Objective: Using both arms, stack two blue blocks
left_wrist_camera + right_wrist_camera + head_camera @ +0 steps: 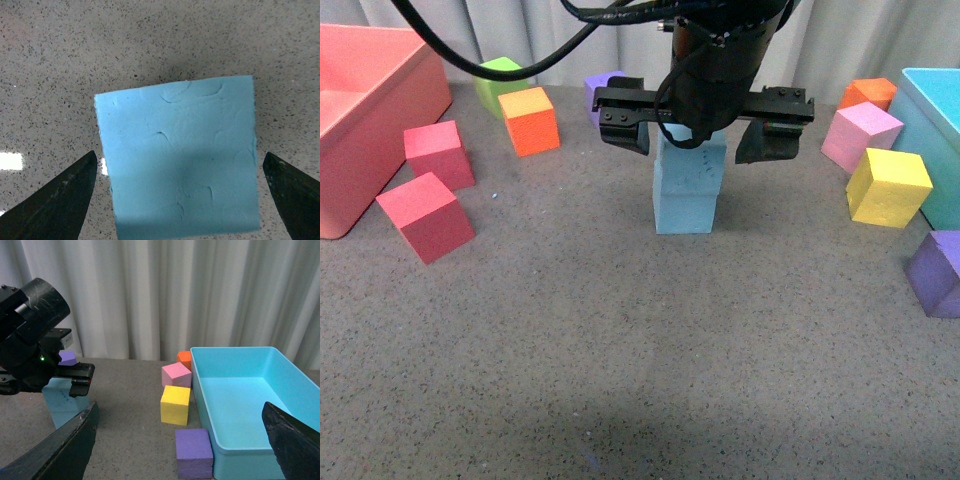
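Observation:
Two blue blocks stand stacked at mid-table, the upper one squarely on the lower one. My left gripper hangs open over the stack, one finger on each side of the upper block without touching it. In the left wrist view the top face of the upper block fills the gap between the spread fingers. My right gripper is open and empty, off to the right of the stack, facing the left arm. The right arm does not show in the front view.
A pink bin stands at the left with two red cubes beside it. Orange, green and purple cubes lie behind. At the right are a light-blue bin and pink, yellow and purple cubes.

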Controlling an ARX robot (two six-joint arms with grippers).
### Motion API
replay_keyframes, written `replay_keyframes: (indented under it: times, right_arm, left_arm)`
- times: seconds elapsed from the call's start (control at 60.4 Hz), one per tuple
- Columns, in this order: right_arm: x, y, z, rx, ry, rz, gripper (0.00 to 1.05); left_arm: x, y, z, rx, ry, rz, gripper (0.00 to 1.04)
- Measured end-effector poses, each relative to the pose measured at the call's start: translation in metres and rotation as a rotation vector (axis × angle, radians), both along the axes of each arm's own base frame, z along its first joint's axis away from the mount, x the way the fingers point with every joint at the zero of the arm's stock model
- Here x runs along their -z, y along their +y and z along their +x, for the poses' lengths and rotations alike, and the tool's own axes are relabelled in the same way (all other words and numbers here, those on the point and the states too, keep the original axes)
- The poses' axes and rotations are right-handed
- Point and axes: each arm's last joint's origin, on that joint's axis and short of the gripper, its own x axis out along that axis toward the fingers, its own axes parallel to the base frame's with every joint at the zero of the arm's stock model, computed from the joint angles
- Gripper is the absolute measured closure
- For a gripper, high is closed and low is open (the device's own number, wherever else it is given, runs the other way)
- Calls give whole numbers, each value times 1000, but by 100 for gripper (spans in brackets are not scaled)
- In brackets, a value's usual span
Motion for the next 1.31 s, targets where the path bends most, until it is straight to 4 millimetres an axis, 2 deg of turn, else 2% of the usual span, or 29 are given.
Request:
replay_keyframes:
  times: [0.199,0.281,0.364,0.43,0.48,0.579,0.695,0.828,1.01,1.308]
  right_arm:
    - [0,0,0,0,0,0,10]
    - [0,0,0,0,0,0,10]
    - [0,0,0,0,0,0,10]
    - [0,0,0,3,0,0,10]
    - [0,0,0,3,0,0,10]
    - [0,0,0,1,0,0,10]
    - [0,0,0,0,0,0,10]
    - [0,0,0,1,0,0,10]
    - [0,0,0,0,0,0,10]
    - [0,0,0,1,0,0,10]
  left_arm:
    - [-31,12,-15,12,-54,-66,7]
    - [-30,23,-17,-18,-320,2,18]
    - [-19,56,-35,-16,-541,51,32]
    - [-16,109,-63,-58,-800,-26,50]
    - [-23,137,-83,-85,-937,-76,61]
    - [-27,172,-112,-101,-995,-78,77]
    - [-16,204,-148,-89,-954,-53,100]
    - [-15,226,-176,-67,-946,-53,101]
    - [-16,249,-205,-77,-952,-47,101]
    - [-16,269,-242,-75,-948,-47,101]
